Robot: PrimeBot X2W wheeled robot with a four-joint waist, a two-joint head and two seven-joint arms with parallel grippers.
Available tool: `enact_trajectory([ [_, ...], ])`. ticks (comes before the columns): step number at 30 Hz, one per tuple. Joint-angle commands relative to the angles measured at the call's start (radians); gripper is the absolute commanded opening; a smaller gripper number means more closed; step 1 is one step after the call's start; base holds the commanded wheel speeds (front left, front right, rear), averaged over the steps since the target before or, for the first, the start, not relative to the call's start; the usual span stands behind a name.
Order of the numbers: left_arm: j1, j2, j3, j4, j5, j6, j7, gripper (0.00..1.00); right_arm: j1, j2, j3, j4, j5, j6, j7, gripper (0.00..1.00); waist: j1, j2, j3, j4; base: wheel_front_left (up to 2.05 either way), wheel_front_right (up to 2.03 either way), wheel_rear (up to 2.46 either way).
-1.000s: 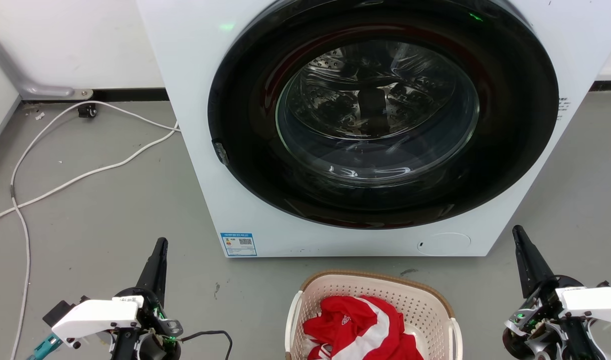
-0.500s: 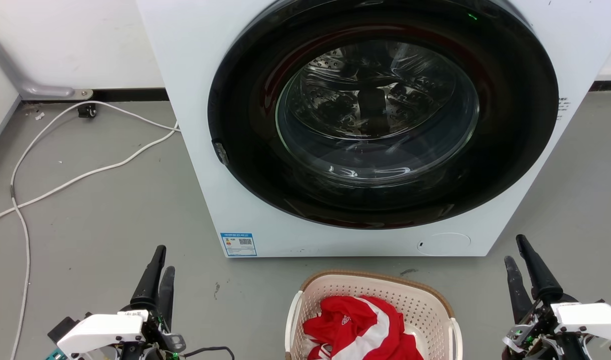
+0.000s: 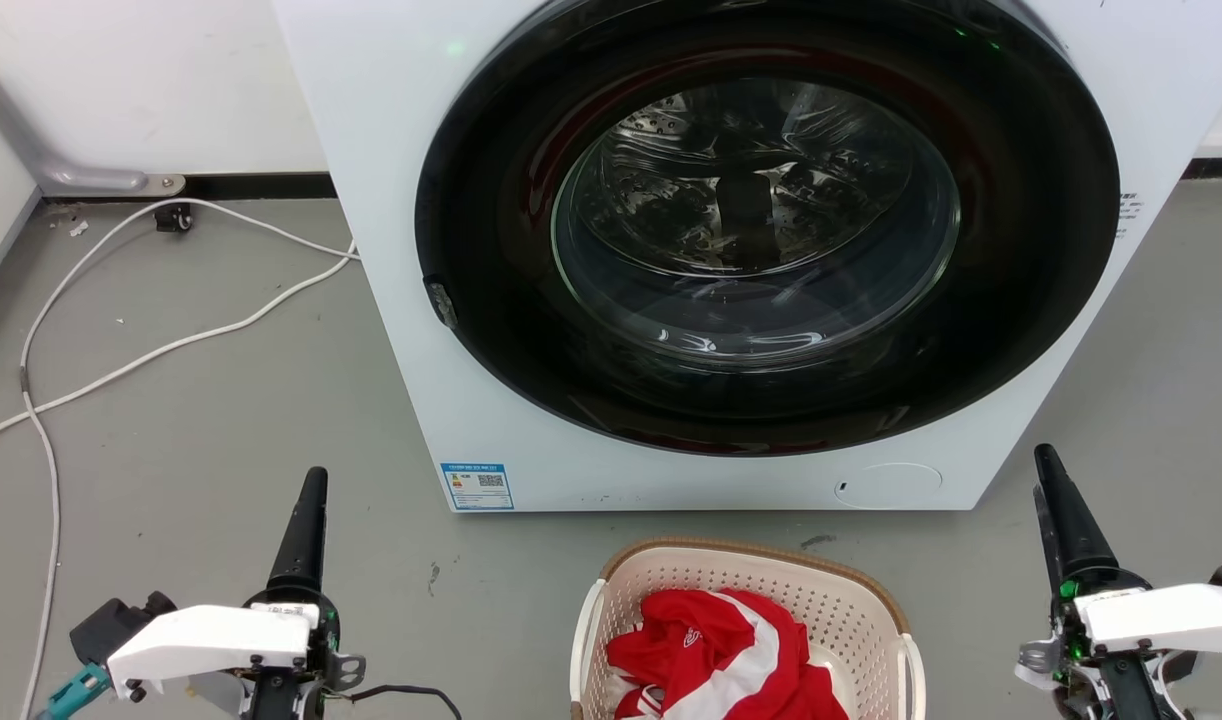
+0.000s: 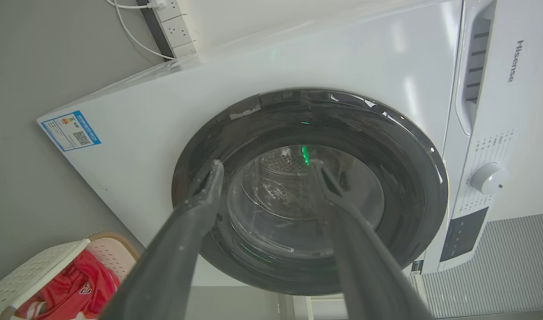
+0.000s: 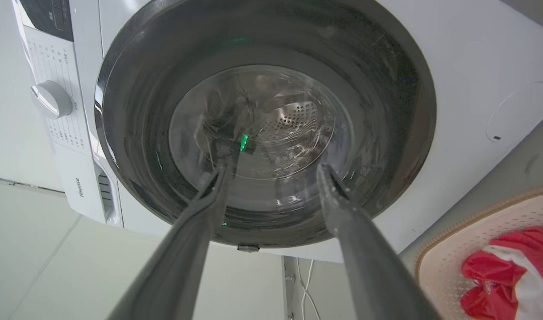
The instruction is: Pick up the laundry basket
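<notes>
Standing on the floor point(image 3: 221, 420) before the washing machine point(image 3: 401, 300), the laundry basket point(image 3: 851, 600) lies between the left gripper point(image 3: 314, 480) and the right gripper point(image 3: 1046, 460). Both have fingers spread and empty, pointing toward the machine, not the basket; the right seems somewhat nearer.

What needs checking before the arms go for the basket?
1. Left claw open: ok.
2. Right claw open: ok.
3. Basket lies between the two claws: ok.
4. Side grips in sight: ok, left handle and right handle both show in the head view.
5. Claws at the handles: not ok, both stand apart from the basket.
6. Red cloth fully inside the rim: cannot tell, the basket's near part is cut off by the picture's edge.
</notes>
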Motion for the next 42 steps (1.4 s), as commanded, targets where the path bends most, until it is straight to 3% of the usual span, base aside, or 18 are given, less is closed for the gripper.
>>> enact_trajectory([
  [1,-0.01,0.004,-0.004,-0.027,0.034,0.003,-0.009,1.0,-0.011,-0.003,0.005,-0.03,-0.043,0.0,-0.008,1.0,0.0,0.0,0.0,0.0,0.0,0.0,0.0],
  [16,0.012,0.005,-0.048,-0.074,0.336,0.033,-0.07,1.0,0.02,-0.003,0.04,-0.09,-0.42,0.0,-0.07,1.0,0.0,0.0,0.002,0.003,0.0,0.0,0.0],
  [30,0.027,0.005,-0.074,-0.093,0.537,0.042,-0.119,1.0,0.041,-0.004,0.051,-0.122,-0.654,0.0,-0.119,1.0,0.0,0.0,0.005,0.004,0.0,0.0,0.0],
  [42,0.037,0.006,-0.09,-0.1,0.685,0.042,-0.155,1.0,0.057,-0.005,0.066,-0.163,-0.783,0.0,-0.155,1.0,0.0,0.0,0.008,0.006,0.0,0.0,0.0],
])
